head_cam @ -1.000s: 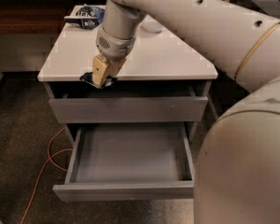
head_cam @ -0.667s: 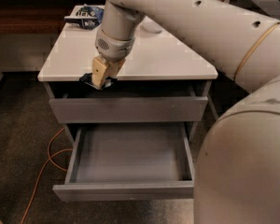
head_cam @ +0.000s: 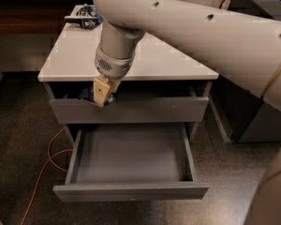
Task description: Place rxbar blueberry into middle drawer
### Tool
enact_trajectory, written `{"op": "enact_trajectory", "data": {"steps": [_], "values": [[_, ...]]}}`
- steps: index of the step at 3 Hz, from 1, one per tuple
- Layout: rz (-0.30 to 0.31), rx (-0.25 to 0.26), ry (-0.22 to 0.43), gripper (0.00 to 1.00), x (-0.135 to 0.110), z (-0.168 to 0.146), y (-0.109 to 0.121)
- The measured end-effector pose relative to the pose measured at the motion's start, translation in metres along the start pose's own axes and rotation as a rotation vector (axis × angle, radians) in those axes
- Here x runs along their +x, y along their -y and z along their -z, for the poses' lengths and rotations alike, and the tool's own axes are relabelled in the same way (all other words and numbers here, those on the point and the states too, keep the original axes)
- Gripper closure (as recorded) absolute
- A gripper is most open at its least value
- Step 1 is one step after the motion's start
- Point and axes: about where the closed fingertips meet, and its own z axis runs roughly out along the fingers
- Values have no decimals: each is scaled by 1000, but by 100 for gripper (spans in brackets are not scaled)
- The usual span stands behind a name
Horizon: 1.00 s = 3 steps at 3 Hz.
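Observation:
My gripper (head_cam: pixel 102 93) hangs at the left front of the cabinet, over the front edge of the top drawer (head_cam: pixel 145 109). Its tan fingers (head_cam: pixel 101 89) point down and are shut on the rxbar blueberry (head_cam: pixel 86 94), a small dark navy bar that sticks out to the left of them. The middle drawer (head_cam: pixel 131 156) is pulled wide open below and nothing lies in it. The gripper and bar are above its back left part, higher than its rim.
A crinkled blue-and-white snack bag (head_cam: pixel 84 18) lies at the back left of the white cabinet top (head_cam: pixel 168 60). An orange cable (head_cam: pixel 49 165) runs over the dark floor at the left. My large arm (head_cam: pixel 201 27) spans the upper right.
My gripper has moved down with the bar, from the edge of the white top to the front of the top drawer. The drawers have not moved.

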Motion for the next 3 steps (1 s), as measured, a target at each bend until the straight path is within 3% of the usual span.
{"op": "enact_trajectory", "data": {"steps": [1,2,3], "values": [[97,34,-42,100,32,-31,-15],[122,50,-63,100,55,-62,-8],[73,74,-31,100,72,-89,8]]}}
